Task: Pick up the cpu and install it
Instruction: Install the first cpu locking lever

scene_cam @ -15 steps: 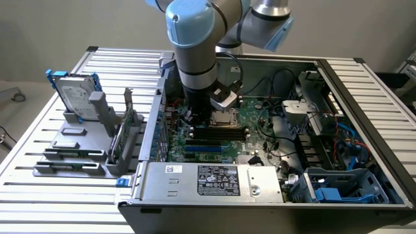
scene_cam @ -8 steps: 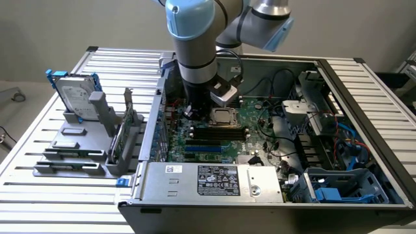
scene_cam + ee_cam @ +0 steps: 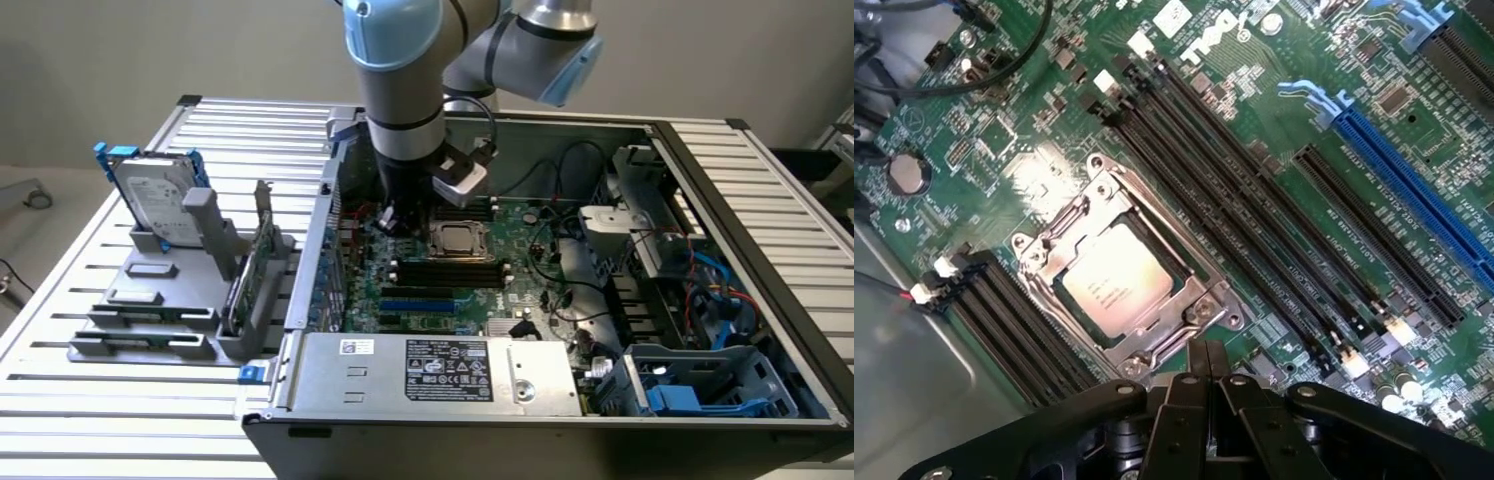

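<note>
My gripper point(image 3: 1206, 372) is hovering with fingers clenched together and grasping nothing, just beside the socket point(image 3: 1124, 285); the cpu point(image 3: 1116, 283) is already lying flat inside that metal frame on the motherboard point(image 3: 1294, 120), seated squarely so its contacts meet the socket; memory slots point(image 3: 1254, 220) are flanking it.
</note>
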